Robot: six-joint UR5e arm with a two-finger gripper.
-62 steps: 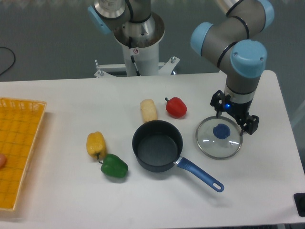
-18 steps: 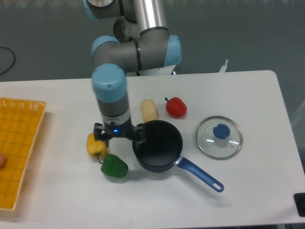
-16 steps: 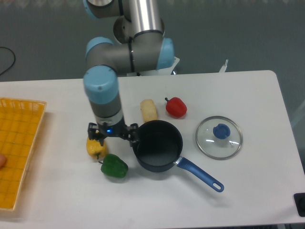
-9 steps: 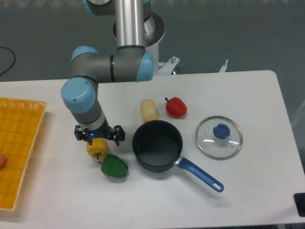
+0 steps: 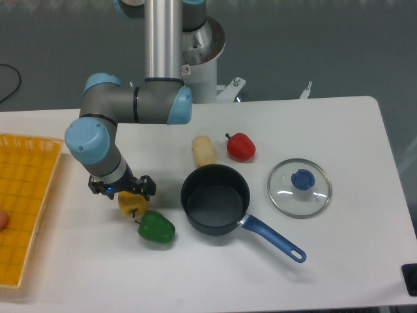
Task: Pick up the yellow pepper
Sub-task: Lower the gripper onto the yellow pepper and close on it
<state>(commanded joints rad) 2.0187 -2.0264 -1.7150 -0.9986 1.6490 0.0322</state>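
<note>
White tabletop [image 5: 339, 261] fills most of the view, with a grey floor seen beyond its far edge. On the left part of the table the yellow pepper [image 5: 133, 204] is found, just far-left of a green pepper [image 5: 156, 227] which it touches or nearly touches. Only its near portion is shown: a glossy, deep-yellow, lobed surface, with the far part covered by the gripper [image 5: 121, 189]. The gripper is held directly over the yellow pepper, pointing down, its two dark fingers spread to either side of the pepper's far end; the jaws are seen apart, and contact with the pepper cannot be made out. A dark saucepan [image 5: 215, 199] with a blue handle is placed to the right of the peppers, at the table's middle. A pale cream-yellow cylindrical item [image 5: 203, 150] and a red pepper [image 5: 240, 147] are set just beyond the saucepan. A glass lid [image 5: 300, 188] with a blue knob is laid flat further right. An orange basket [image 5: 26, 202] is seen at the left edge.
</note>
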